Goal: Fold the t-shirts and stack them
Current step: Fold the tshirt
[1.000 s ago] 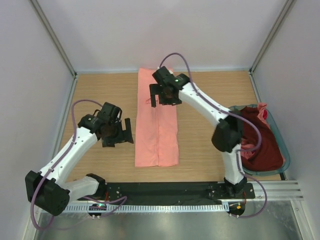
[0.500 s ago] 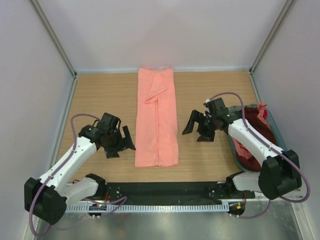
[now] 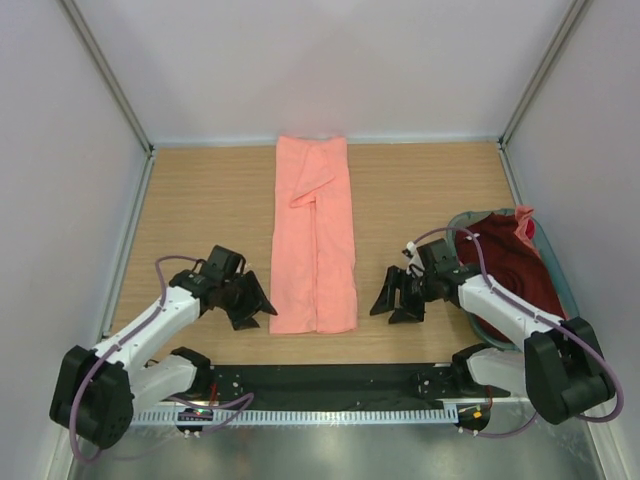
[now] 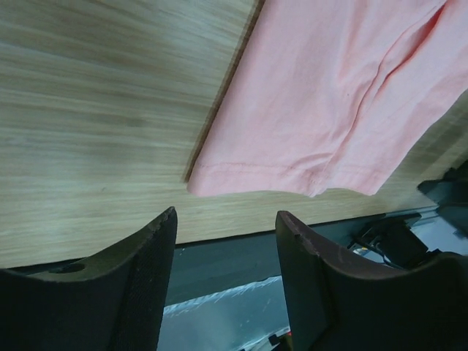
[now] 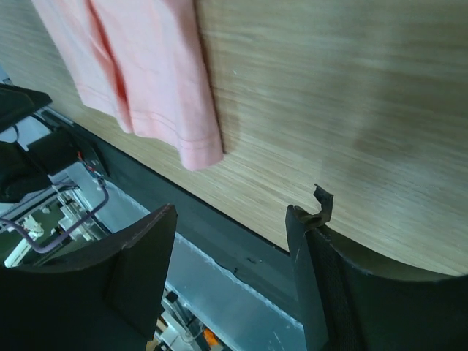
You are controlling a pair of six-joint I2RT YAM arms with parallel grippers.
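1. Two pincers flank the near hem of the salmon-pink t-shirt (image 3: 315, 240), which lies on the table (image 3: 200, 190) as a long narrow strip running from the far edge toward the arm bases.
2. Left pincer (image 3: 252, 302) is spread wide and holds nothing. Right pincer (image 3: 392, 300) gapes just as wide and is also empty. Each sits just beside its own near corner, clear of the cloth.
3. The step in hand looks like the crosswise fold, with the near hem carried up toward the collar end.
4. To do it well, each pincer should slide in low over its corner and pinch every layer. The strip is doubled along its length, so a shallow bite would likely catch only the top layer.
5. Lift both corners together and level so the hem runs straight, then lay it down square to the long edges.
6. A dark maroon t-shirt (image 3: 510, 280) lies in the basket (image 3: 556, 268) at right, not yet folded.
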